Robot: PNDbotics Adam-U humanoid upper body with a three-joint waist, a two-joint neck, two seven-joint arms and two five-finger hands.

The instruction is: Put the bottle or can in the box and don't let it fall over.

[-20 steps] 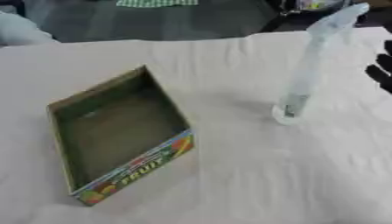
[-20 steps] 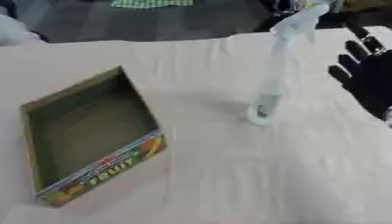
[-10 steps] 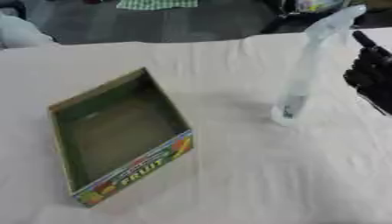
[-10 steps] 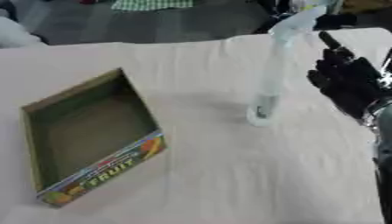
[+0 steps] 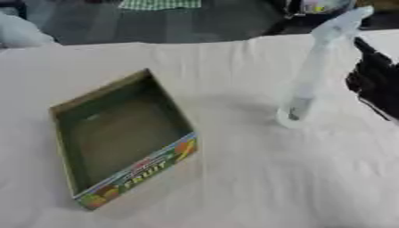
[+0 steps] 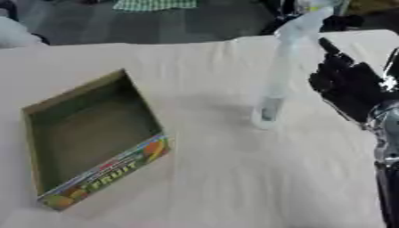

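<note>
Right eye view shows us the clear bottle [image 6: 274,84] upright on the cloth-covered surface [image 6: 234,178], long axis vertical, just left of our right hand [image 6: 347,87], whose fingers are mostly curled, holding nothing; the box [image 6: 86,138] lies farther left.

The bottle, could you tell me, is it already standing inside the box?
No, the bottle stands upright on the white cloth, apart from the empty box.

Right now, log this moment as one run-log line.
bottle: upright on table, ungrasped | right hand: nearly closed, beside bottle, apart | box: empty | left hand: unseen
</note>
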